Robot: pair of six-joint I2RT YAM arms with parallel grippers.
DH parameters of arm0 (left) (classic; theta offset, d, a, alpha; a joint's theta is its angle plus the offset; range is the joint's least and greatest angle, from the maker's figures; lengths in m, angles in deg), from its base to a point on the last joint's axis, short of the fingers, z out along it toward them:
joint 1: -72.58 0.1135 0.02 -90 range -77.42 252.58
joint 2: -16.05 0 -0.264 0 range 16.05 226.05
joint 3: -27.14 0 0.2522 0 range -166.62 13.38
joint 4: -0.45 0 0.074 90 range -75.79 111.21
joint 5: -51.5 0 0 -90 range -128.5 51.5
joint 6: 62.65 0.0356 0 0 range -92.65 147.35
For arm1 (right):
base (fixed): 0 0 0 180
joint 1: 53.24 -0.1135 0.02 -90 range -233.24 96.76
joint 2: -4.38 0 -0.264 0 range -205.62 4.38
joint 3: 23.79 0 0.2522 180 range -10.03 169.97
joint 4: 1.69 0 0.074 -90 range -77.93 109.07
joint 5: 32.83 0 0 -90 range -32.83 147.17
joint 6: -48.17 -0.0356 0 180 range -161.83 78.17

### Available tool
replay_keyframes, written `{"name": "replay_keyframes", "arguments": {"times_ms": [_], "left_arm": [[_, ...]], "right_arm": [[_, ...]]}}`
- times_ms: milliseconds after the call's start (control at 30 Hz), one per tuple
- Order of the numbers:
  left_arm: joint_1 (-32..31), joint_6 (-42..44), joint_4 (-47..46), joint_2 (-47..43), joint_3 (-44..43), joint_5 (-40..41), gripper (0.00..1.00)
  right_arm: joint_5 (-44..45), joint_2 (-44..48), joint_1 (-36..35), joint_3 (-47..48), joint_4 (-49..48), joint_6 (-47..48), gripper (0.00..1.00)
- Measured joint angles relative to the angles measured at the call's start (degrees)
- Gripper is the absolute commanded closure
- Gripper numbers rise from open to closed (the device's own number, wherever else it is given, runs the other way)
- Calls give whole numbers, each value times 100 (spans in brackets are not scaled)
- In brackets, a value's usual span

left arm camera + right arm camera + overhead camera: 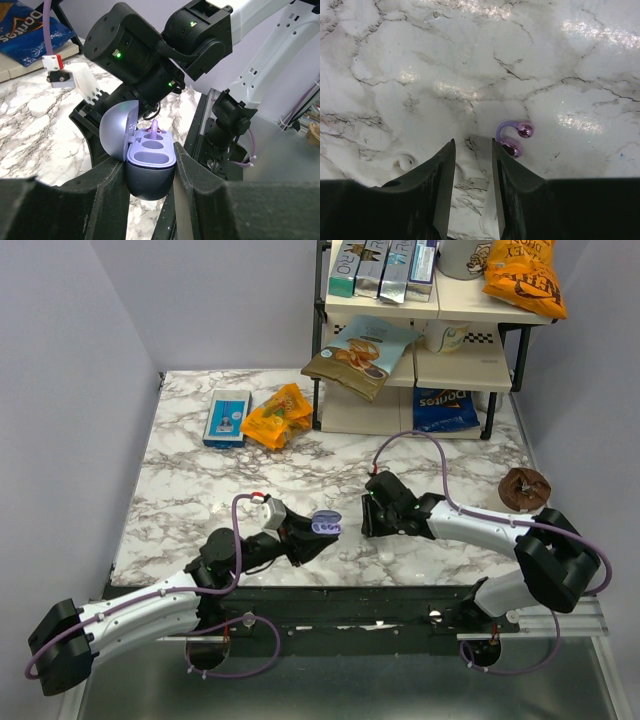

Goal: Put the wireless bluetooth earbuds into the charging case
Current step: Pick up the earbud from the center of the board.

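My left gripper is shut on the charging case, a dark-bottomed lilac case with its lid swung open to the left. It holds the case above the table, as the top view also shows. One purple earbud stands in the far slot; the near slots are empty. My right gripper is open and empty, pointing down close over the marble. The other earbud, a shiny purple hooked piece, lies on the table just outside the right finger. In the top view the right gripper is just right of the case.
A small white earbud-like piece lies on the marble left of the right gripper's left finger. A white object lies near the table's front edge. A shelf rack with snack bags stands at the back right; a blue box and an orange bag lie far left.
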Motion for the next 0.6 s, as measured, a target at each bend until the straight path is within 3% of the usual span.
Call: {"name": "replay_keyframes", "arguments": {"times_ms": [600], "left_arm": [[-28, 0, -2, 61, 0, 2, 100]], "right_arm": [[186, 199, 186, -13, -2, 9, 54]]}}
